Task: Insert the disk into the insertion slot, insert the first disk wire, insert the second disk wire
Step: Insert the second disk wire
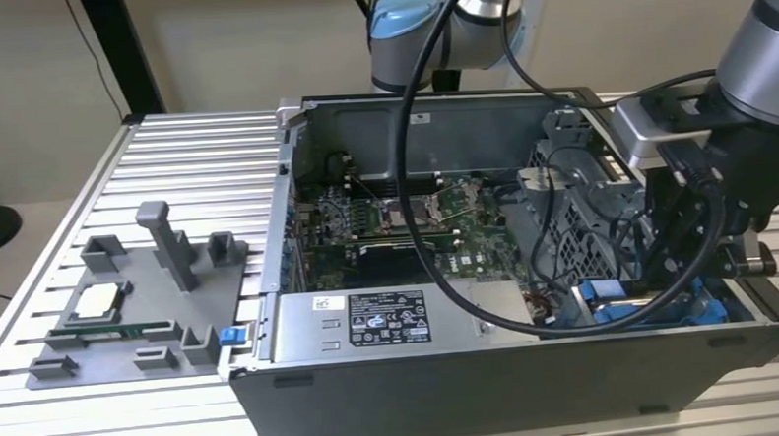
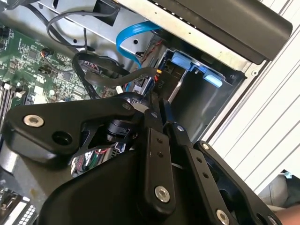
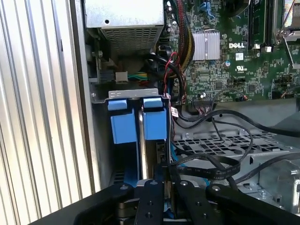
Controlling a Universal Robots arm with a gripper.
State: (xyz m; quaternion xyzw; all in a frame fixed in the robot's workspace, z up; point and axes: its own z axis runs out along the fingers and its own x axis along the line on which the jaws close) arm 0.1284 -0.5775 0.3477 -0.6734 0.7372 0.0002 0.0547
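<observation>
– Slatted metal bench [image 1: 177, 148], an open computer case [image 1: 503, 390] on it, and the arm reaching down into one corner. How far along is the job?

– The first step looks done. In the first wrist view the disk [image 3: 154, 123] stands on edge inside the insertion slot [image 3: 133, 93], straight ahead of the jaws. Its two blue end tabs sit side by side just under the slot's grey lip.

– And the gripper [image 3: 168, 182]?

– Its jaws are clenched, the two fingers nearly touching. They hang just short of the disk's near end, in line with the slot.

– Are they grasping a wire?

– That cannot be told. A black flat wire [image 3: 220, 169] loops in from one side and runs toward the jaws, but where it ends is hidden behind them. In the second wrist view a blue wire [image 2: 133, 35] curls loose beyond the jaws, beside the slot.

– So the wires are not in?

– Judging from this, neither can be seen plugged into the disk. The blue one at least looks free. The disk is seated, the first wire is probably the step in hand, and the second is left to do.
</observation>
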